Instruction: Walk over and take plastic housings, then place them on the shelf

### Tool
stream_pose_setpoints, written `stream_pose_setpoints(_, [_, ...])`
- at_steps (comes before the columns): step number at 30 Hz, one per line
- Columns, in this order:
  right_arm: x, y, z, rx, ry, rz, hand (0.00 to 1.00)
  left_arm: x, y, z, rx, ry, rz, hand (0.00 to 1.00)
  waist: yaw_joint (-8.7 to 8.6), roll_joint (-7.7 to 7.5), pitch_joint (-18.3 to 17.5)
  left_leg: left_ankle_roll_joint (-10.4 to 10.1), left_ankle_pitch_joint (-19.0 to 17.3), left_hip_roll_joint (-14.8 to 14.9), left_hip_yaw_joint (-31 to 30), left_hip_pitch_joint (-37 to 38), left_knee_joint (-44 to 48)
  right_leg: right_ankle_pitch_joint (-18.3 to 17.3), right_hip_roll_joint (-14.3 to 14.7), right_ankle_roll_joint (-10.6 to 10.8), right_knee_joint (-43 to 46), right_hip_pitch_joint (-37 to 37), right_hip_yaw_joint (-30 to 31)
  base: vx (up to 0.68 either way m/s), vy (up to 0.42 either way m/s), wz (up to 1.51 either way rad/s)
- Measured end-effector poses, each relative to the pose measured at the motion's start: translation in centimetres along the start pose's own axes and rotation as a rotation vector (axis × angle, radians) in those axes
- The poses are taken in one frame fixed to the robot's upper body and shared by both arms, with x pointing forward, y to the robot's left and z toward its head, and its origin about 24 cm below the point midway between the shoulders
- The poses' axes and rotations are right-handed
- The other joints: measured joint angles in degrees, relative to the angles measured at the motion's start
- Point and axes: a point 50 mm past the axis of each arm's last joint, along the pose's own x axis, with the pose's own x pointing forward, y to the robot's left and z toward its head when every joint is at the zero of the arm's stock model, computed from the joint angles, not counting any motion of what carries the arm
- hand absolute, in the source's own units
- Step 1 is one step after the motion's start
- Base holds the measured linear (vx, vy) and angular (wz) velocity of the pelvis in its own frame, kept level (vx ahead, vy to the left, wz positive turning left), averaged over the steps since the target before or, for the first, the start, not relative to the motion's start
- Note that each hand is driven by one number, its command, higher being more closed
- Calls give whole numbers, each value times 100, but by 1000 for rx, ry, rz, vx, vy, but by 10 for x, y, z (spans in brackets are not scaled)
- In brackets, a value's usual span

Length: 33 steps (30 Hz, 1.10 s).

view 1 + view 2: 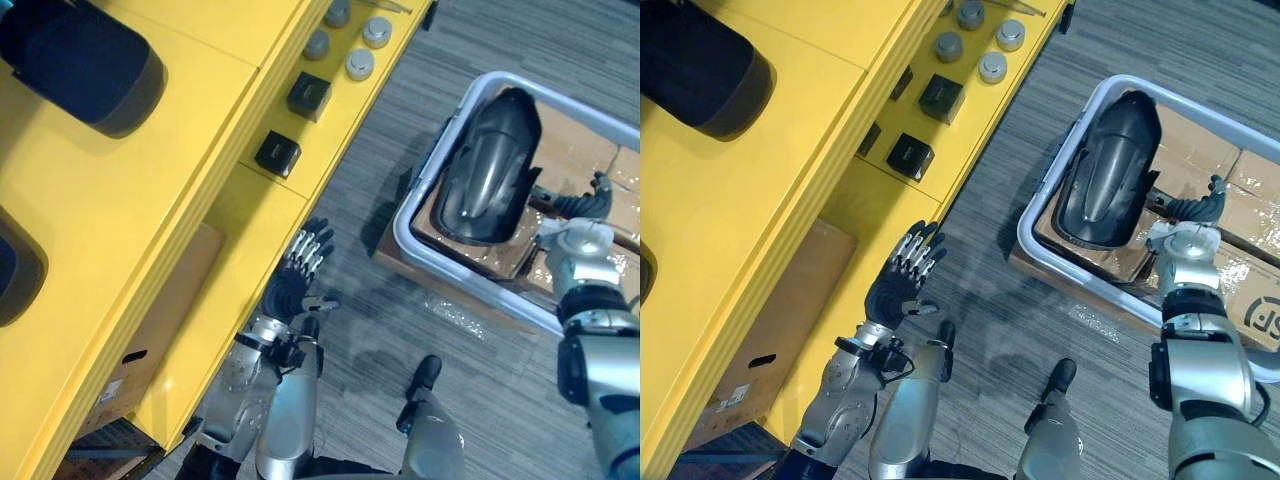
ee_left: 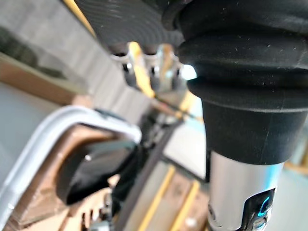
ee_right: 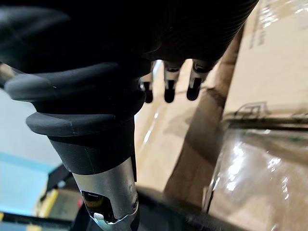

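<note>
Lying in a white-rimmed bin on the right, atop cardboard boxes, is the black plastic housing. Right hand hangs just right of it over the boxes, fingers relaxed and holding nothing. Left hand is well apart, by the yellow shelf, fingers straight and spread. Another dark housing sits on the shelf, far left.
</note>
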Motion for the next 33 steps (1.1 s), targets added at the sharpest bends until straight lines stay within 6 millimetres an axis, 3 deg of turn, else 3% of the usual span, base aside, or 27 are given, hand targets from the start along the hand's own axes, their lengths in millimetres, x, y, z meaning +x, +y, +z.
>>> stream_pose_setpoints(3, [3, 0, 0, -55, 42, 44, 0, -1, 1, -2, -8, 8, 26, 0, 173, 87, 6, 11, 42, -32, -26, -21, -45, -1, -22, 0, 6, -11, -38, -6, 20, 10])
stream_pose_setpoints(4, [4, -5, 4, -75, 36, 39, 100, -1, 1, -3, -9, 11, 31, 0, 199, 127, -6, 14, 61, -42, -28, -42, -55, -1, -35, 1, 11, -36, -44, 0, 0, 0])
stream_pose_setpoints(8, [6, -11, 6, -145, 45, 48, 100, -1, 2, -3, -7, 12, 32, 0, 237, 131, -9, 1, 135, -38, -38, -97, -126, -6, -35, -8, 62, -130, -54, -27, 2, 1])
stream_pose_setpoints(12, [8, -18, 7, -358, 78, 74, 100, -2, 3, -9, -10, 39, 38, 0, 260, 132, -10, -19, 179, -10, -80, -94, -151, -39, -16, -53, 142, -154, -118, -40, -5, 2])
stream_pose_setpoints(16, [6, -21, -7, -550, 169, 89, 100, -3, 5, -9, -36, 42, 36, 0, 318, 132, -10, -29, 269, -6, -114, -94, -245, -51, -17, -66, 205, -182, -170, -42, -2, 6])
stream_pose_setpoints(21, [7, -25, -3, -680, 208, 50, 100, -5, 1, -12, -34, 55, 9, 0, 420, 132, -10, -72, 444, 1, -116, 25, -510, -56, -21, -76, 215, -181, -188, -11, -5, 1])
stream_pose_setpoints(33, [0, -14, -25, -592, 190, -110, 100, -16, -3, -19, -57, 80, -5, 0, 372, 145, -25, -116, 594, 46, -154, 345, -775, -118, -23, -168, 314, -2, -290, -4, -11, 3])
